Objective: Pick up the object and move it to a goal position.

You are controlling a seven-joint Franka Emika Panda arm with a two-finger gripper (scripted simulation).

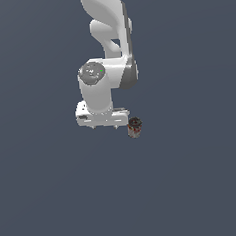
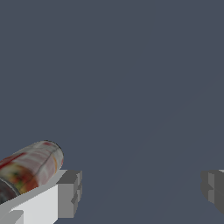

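From the exterior view, going from its left across, there is first only flat slate-grey floor [image 1: 40, 186], then the white arm [image 1: 109, 40] reaching down from the top of the picture, bending at a round grey-capped joint and ending in a wide white hand whose underside hangs low over the floor. The gripper [image 1: 103, 126] sits under that hand; its fingers are too small to make out from here. Just at the hand's end on the exterior view's right stands the object [image 1: 135, 127], a small dark can with a dark round top and red and whitish patches on its side, upright on the floor and outside the hand rather than beneath it. The wrist view shows the grey fingertips [image 2: 70, 192] spread far apart with only bare floor [image 2: 131, 87] between them, and the object [image 2: 33, 166] lying beyond the outer side of one finger, close against it; I cannot tell whether they touch
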